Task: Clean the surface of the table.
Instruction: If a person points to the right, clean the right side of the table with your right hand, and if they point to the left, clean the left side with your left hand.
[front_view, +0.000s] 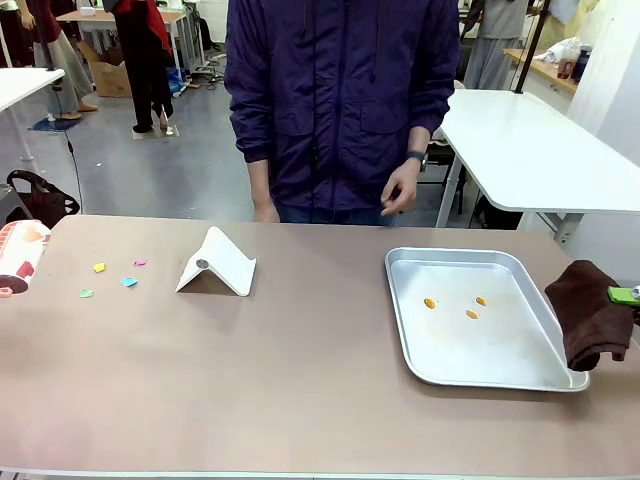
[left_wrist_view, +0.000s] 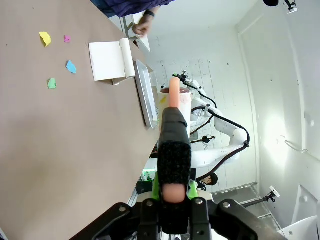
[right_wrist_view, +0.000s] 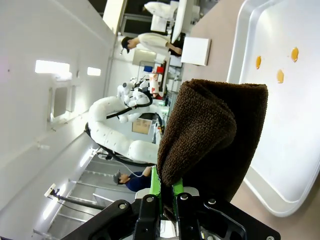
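The brownish-taupe table (front_view: 300, 390) carries several small coloured paper scraps (front_view: 112, 278) near its left end. In the left wrist view my left gripper (left_wrist_view: 173, 189) is shut on a pink handle (left_wrist_view: 173, 95) with a black grip sleeve, held above the table (left_wrist_view: 60, 150) with the scraps (left_wrist_view: 60, 60) off to one side. The white and pink tool (front_view: 15, 258) shows at the left edge of the front view. My right gripper (right_wrist_view: 167, 189) is shut on a dark brown cloth (right_wrist_view: 215, 135), which hangs at the tray's right edge (front_view: 590, 312).
A silver metal tray (front_view: 405, 330) with three orange bits (front_view: 470, 313) lies on the right half. A white folded sheet (front_view: 217, 263) stands left of centre. A person in a dark purple jacket stands at the far edge, one hand (front_view: 402, 190) hanging above the table.
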